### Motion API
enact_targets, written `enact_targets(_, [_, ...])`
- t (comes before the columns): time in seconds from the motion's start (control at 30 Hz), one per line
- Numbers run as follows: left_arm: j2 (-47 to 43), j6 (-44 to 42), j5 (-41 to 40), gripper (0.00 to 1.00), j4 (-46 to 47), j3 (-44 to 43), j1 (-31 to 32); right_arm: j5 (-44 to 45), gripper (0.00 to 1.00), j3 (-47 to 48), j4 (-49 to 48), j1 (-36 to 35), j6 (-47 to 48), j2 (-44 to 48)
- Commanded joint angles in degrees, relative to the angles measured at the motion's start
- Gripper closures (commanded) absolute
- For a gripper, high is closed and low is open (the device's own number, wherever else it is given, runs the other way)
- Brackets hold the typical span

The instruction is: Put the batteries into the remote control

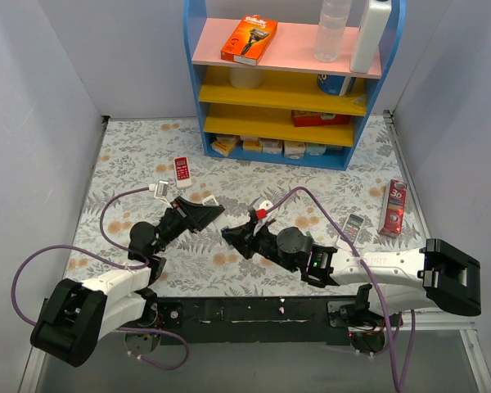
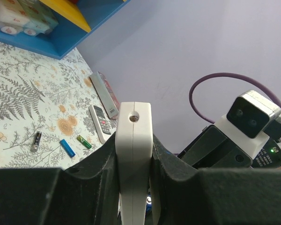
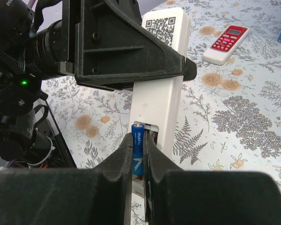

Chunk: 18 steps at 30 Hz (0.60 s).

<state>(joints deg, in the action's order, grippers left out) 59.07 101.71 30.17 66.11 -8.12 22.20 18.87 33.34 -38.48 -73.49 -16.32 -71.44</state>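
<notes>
Over mid-table, noted left gripper (image 2: 133, 161) clenched on upright white remote control (image 2: 133, 123), right gripper (image 3: 138, 140) pinching blue battery (image 3: 137, 151) at its open compartment, three loose batteries (image 2: 68, 147) lying on floral table (image 2: 18, 93).

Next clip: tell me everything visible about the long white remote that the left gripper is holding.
The remote control is a slim, long white bar of smooth-looking plastic, seen from its plain back. It has a QR sticker near one end and a small round hole in an end face. The left gripper clamps it, one finger lying across the back, apparently clear of the table. Its battery bay is uncovered, and the right gripper holds a blue battery at that opening. No buttons show.
</notes>
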Motion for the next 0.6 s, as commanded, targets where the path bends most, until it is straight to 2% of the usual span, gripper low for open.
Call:
enact_targets(0.0, [0.69, 5.51, 0.50, 1.00, 8.42, 0.56, 0.57, 0.02, 0.92, 1.37, 3.94, 0.19, 0.76, -1.86])
enact_targets(0.27, [2.46, 7.98, 0.68, 1.00, 13.61, 1.09, 0.57, 2.13, 0.91, 1.81, 6.66, 0.19, -1.17, -2.04])
enact_targets(0.57, [1.75, 7.27, 0.59, 1.00, 12.47, 0.74, 0.57, 0.47, 0.84, 2.25, 7.63, 0.19, -3.46, -2.30])
